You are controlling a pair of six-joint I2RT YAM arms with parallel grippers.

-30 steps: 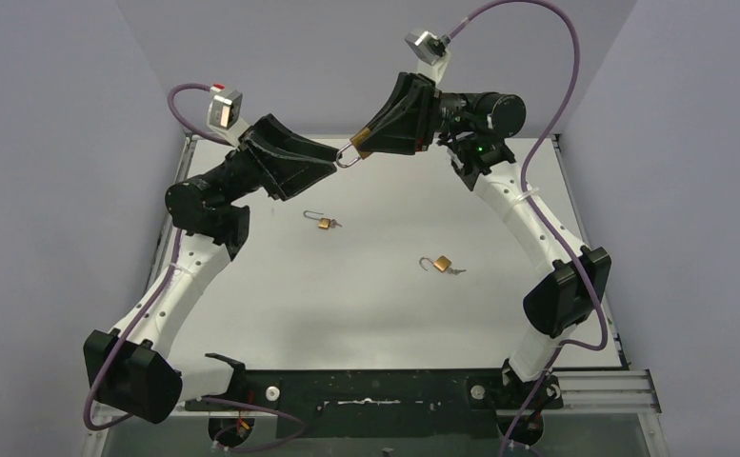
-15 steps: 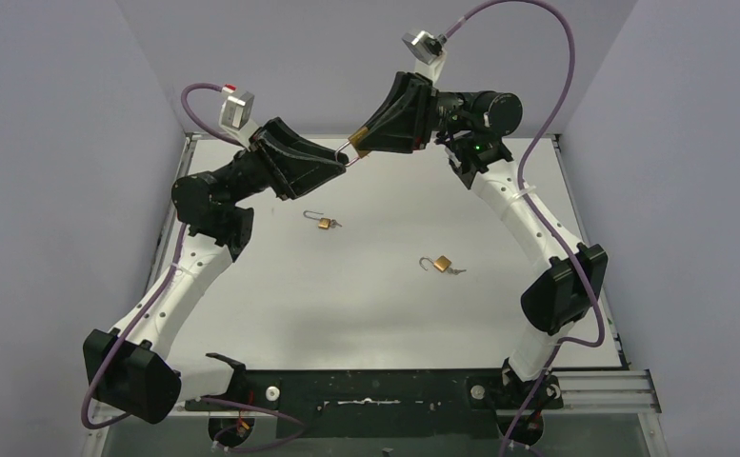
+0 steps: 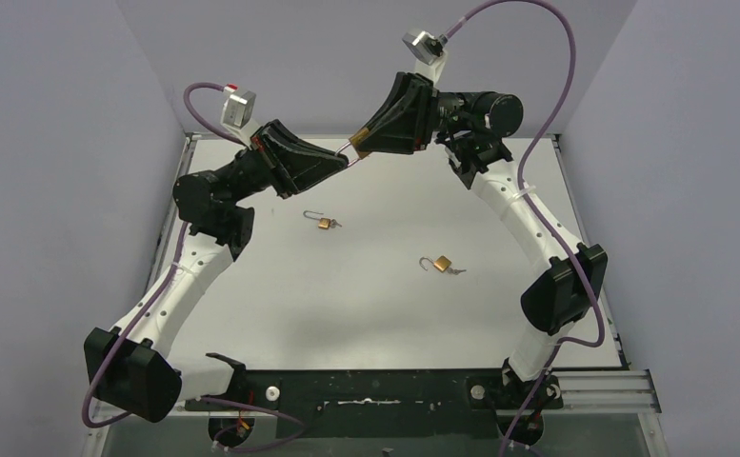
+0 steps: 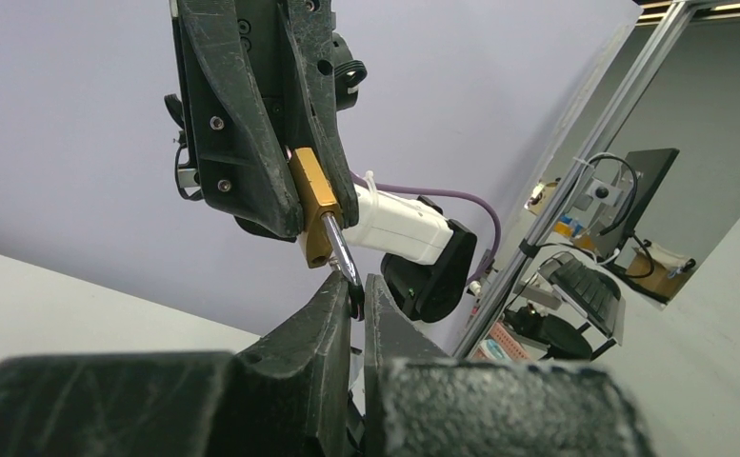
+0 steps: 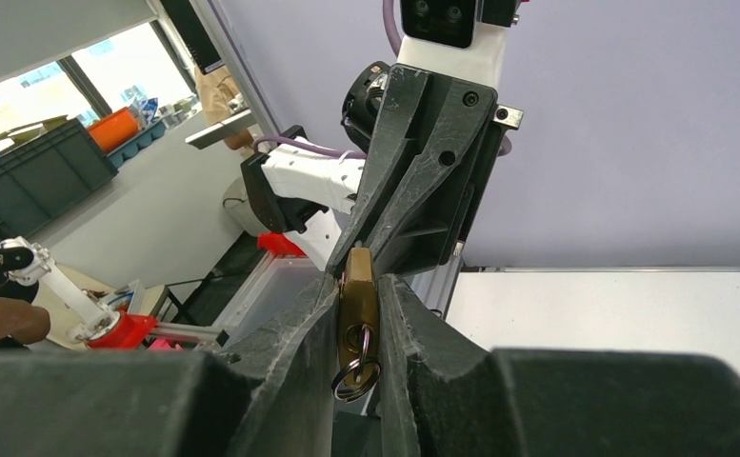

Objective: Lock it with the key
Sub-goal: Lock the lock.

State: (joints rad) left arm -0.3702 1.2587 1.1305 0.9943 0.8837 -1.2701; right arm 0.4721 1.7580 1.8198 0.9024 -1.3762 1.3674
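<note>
Left fingers point(image 3: 344, 164) snapped closed since a second ago and now pinch the shackle point(image 4: 343, 259) tip of the brass padlock point(image 5: 357, 303). Right fingers point(image 3: 370, 141) are clamped on that padlock's body, up in the air, key ring point(image 5: 352, 374) hanging off it. Down on the tabletop point(image 3: 347, 319) lie a left spare padlock point(image 3: 325, 224) and a right spare padlock point(image 3: 441, 264), well apart.
</note>
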